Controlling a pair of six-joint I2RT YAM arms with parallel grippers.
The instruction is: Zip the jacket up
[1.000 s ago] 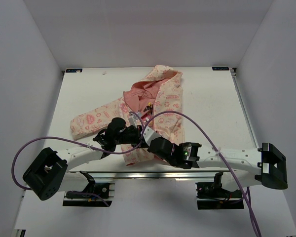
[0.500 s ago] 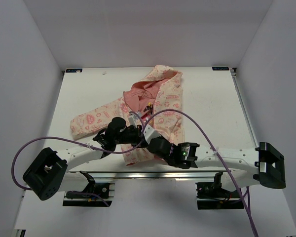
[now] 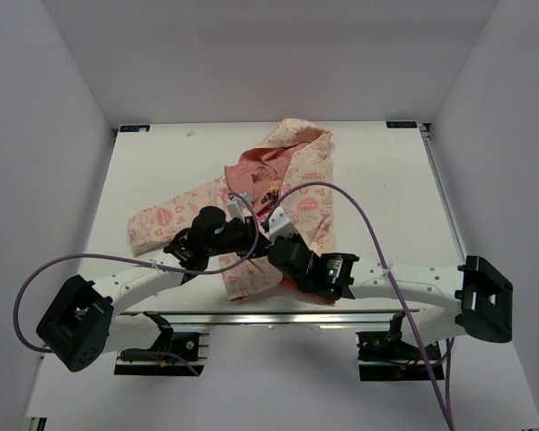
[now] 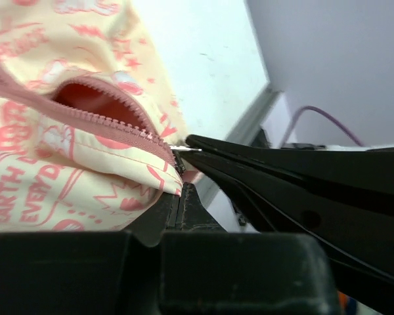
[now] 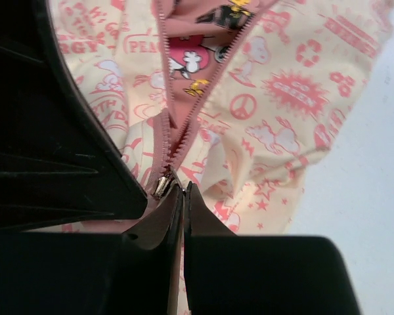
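Observation:
The jacket (image 3: 305,193) lies on the white table (image 3: 386,180), cream with pink prints, hood at the far end, front partly open. Its pink zipper (image 5: 184,125) runs down to a metal slider (image 5: 160,186) near the hem. My right gripper (image 5: 184,190) is shut on the slider's pull tab. Just left of it, my left gripper (image 4: 180,191) is shut on the jacket's bottom hem (image 4: 144,174) at the zipper's (image 4: 111,121) lower end. In the top view both grippers, left (image 3: 249,235) and right (image 3: 271,241), meet over the jacket's near part.
Purple cables (image 3: 341,193) loop from both arms, one arching over the jacket's right side. The table's near edge with a metal rail (image 3: 269,319) lies just behind the grippers. White walls enclose the table on three sides.
Both grippers have shifted slightly toward the far side, staying together. The jacket's near hem has bunched and lifted with them. The right arm's cable arches higher.

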